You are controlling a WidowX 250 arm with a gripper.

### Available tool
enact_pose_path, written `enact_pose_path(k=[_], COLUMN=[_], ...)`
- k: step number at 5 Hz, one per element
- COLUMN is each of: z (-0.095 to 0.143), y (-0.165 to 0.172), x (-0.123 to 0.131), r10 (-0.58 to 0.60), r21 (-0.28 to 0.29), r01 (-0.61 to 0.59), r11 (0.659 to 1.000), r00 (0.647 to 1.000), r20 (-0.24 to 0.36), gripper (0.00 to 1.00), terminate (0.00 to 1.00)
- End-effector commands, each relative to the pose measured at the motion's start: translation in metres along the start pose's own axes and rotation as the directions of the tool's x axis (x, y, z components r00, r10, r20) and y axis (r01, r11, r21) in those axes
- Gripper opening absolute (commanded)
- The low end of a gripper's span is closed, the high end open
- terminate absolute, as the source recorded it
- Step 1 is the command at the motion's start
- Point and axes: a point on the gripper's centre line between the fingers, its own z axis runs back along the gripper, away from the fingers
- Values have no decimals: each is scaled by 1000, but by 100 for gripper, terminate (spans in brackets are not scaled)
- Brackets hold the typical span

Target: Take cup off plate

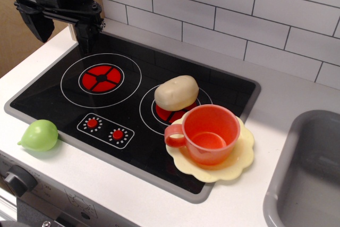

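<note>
The orange-red toy cup point(209, 133) stands upright on the pale yellow scalloped plate point(241, 158), its loop handle pointing left. The plate lies on the front right corner of the black toy stovetop point(133, 110), partly over its grey rim. My black gripper point(59, 27) hangs at the top left, above the stove's back left corner, far from the cup. Its two fingers are spread apart with nothing between them.
A beige potato toy point(176, 92) lies on the right burner, just behind the plate. A light green pear-like toy point(39, 135) lies on the white counter at front left. A grey sink point(308, 179) is at the right. A white tiled wall point(239, 14) stands behind.
</note>
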Motion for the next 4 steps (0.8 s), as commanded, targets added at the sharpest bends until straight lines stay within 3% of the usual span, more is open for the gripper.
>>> enact_pose_path(k=[1,2,3,4], z=[0,5,5,14], y=[0,-15,-35,-52], x=[0,-10,-22,-42], r10=[0,-190,-409,-620], r21=[0,-61,-101,-228], r01=[0,187,401,589], r11=[1000,981,911,775], r00=[1000,981,908,778], r20=[0,-50,-89,-99], gripper=[100,100,100,100], terminate=[0,0,0,0])
